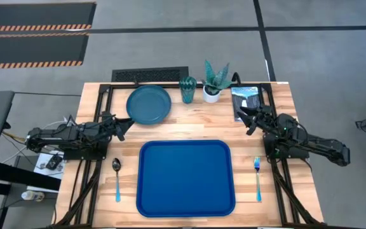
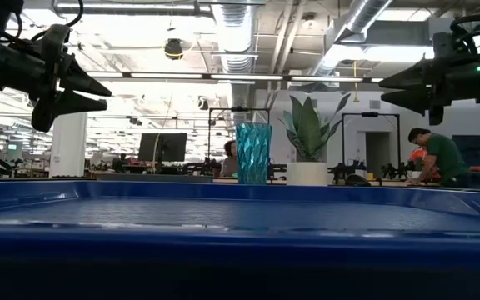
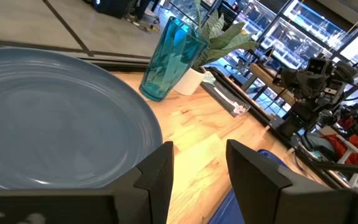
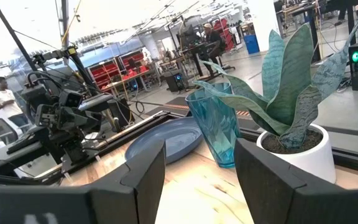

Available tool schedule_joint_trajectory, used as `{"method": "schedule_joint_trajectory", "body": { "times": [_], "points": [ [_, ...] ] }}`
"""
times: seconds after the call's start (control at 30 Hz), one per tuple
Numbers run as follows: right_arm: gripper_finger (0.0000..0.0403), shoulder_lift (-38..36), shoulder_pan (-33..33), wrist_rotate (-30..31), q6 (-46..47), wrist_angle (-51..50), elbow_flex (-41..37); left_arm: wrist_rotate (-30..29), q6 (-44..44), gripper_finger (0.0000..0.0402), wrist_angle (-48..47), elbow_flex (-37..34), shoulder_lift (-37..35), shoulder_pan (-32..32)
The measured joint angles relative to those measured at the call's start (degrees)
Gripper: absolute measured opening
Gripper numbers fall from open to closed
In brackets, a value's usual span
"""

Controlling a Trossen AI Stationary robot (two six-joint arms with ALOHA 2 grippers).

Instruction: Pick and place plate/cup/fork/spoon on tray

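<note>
The bright blue tray (image 1: 185, 178) lies at the table's near middle. The teal-blue plate (image 1: 149, 104) lies flat at the far left; it also shows in the left wrist view (image 3: 48, 118). The ribbed teal cup (image 1: 187, 90) stands upright beside it, and shows in the low view (image 2: 253, 152). The spoon (image 1: 117, 179) lies left of the tray, the fork (image 1: 257, 178) right of it. My left gripper (image 1: 127, 124) is open and empty, above the table just near of the plate. My right gripper (image 1: 249, 121) is open and empty at the far right.
A white pot with a spiky green plant (image 1: 215, 83) stands right of the cup. A dark flat item (image 1: 246, 102) lies at the far right corner, beside my right gripper. Bare wood shows between the plate and the tray.
</note>
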Motion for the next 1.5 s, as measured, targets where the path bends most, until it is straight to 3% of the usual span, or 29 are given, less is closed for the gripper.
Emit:
{"method": "schedule_joint_trajectory", "body": {
  "times": [0.2, 0.63, 1.17, 1.37, 1.5],
  "points": [
    [0.0214, 0.0, 0.0, 0.0, 0.0, 0.0, 0.0, 0.0, -0.7, 0.0137, 0.0, 0.0, 0.0, 0.0],
    [0.0214, 0.0, 0.0, 0.0, 0.0, 0.0, 0.0, 1.7, -16.6, 0.0137, 2.6, -0.2, 0.0, 0.0],
    [0.0214, 0.0, 0.0, 0.0, 0.2, 0.2, 0.0, -2.6, -20.8, 0.0137, 2.5, -0.1, 0.0, 0.0],
    [0.0214, 0.0, 0.5, -0.4, 22.6, 0.2, 0.0, -3.7, -20.8, 0.0137, 2.5, -0.1, 0.0, 0.0],
    [0.0214, 0.0, 0.5, -0.1, 30.0, -0.4, 0.0, -11.1, -23.0, 0.0137, 3.5, -0.2, 0.0, 0.1]
  ]
}}
